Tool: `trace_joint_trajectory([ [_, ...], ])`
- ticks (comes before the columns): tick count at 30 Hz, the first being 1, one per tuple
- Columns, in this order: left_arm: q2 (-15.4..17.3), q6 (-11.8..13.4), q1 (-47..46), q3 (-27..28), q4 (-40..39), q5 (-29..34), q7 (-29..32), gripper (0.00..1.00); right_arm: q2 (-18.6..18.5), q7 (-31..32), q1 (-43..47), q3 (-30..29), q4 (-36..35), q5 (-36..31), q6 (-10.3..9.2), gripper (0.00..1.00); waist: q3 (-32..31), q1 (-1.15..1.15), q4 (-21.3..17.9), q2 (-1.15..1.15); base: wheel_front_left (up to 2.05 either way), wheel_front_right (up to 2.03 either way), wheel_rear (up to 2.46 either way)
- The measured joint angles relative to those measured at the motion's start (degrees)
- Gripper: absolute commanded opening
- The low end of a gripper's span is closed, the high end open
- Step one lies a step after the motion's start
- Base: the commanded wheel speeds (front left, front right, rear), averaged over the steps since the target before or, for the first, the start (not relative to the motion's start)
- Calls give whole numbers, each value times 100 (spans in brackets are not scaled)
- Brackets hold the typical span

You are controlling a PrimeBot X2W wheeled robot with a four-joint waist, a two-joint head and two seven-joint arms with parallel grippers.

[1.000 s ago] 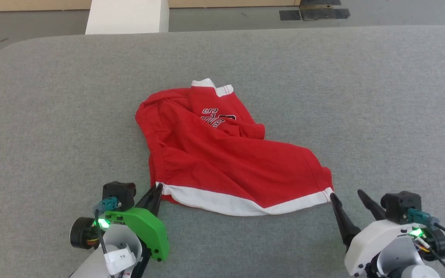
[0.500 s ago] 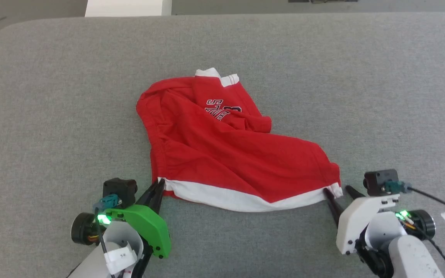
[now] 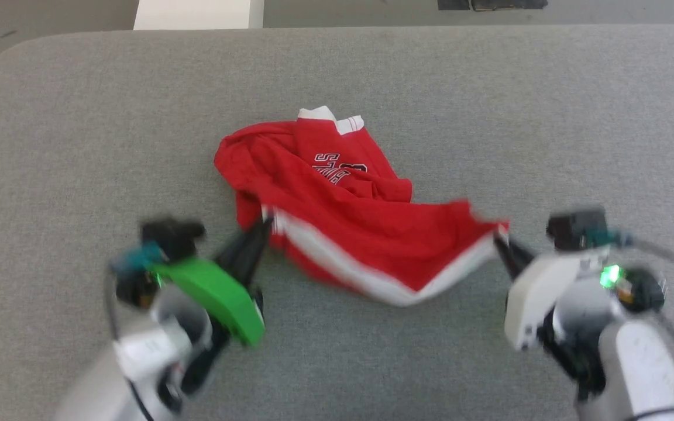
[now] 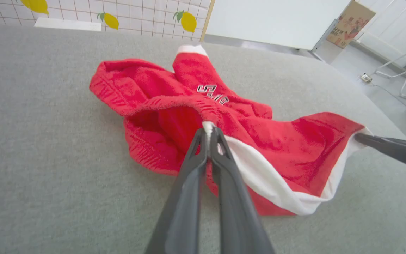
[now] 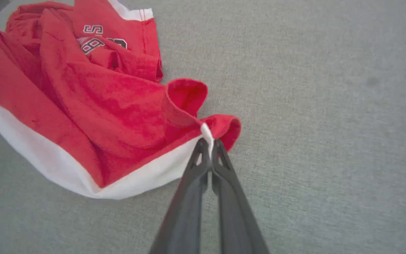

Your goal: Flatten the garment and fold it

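You have both grippers on the garment (image 3: 337,204), which sits in the middle of the head view on the grey padded surface (image 3: 79,128). Your left gripper (image 4: 208,129) is pinched closed on one end of the white hem band (image 4: 270,181), and your right gripper (image 5: 209,143) is clamped on the other end — the band sags between them across the lower centre of the frame. The grasp is made, I'd judge, and little more: the upper part with the print (image 3: 337,166) lies bunched and creased, so flattening is barely begun and no fold is made yet
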Motion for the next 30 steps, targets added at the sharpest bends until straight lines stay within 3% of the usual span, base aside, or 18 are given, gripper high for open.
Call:
trace_joint_trajectory([
  [3, 81, -171, -429, 243, -405, -414, 315, 0, -64, 405, -530, 115, -452, -271, 0, 0, 58, 0, -17, 0, 0, 0, 0],
  [7, 136, -252, -1274, 613, -625, -951, 886, 0, -561, 932, -1663, 478, -655, -399, 0, 0, 254, 0, -33, 0, 0, 0, 0],
  [11, 212, -57, -2480, 924, -439, -1015, 1311, 0, -1260, 1192, -3089, 961, -445, -604, 1, 0, 554, 0, -56, 0, 0, 0, 0],
  [15, 238, 123, -3655, 1073, 9, -715, 1400, 0, -1668, 1243, -4324, 1462, -2, -757, 1, 0, 904, 0, -92, 0, 0, 0, 0],
  [22, 149, 448, -5157, 1384, 880, -211, 895, 0, -1631, 675, -6096, 1367, 1011, -938, 3, 0, 1548, 1, -204, 0, 0, 0, 0],
  [30, -71, 530, -6075, 1898, 1392, -20, -322, 0, -1296, -691, -7202, 770, 1572, -1512, 7, 0, 2010, 2, -334, 0, 0, 0, 0],
])
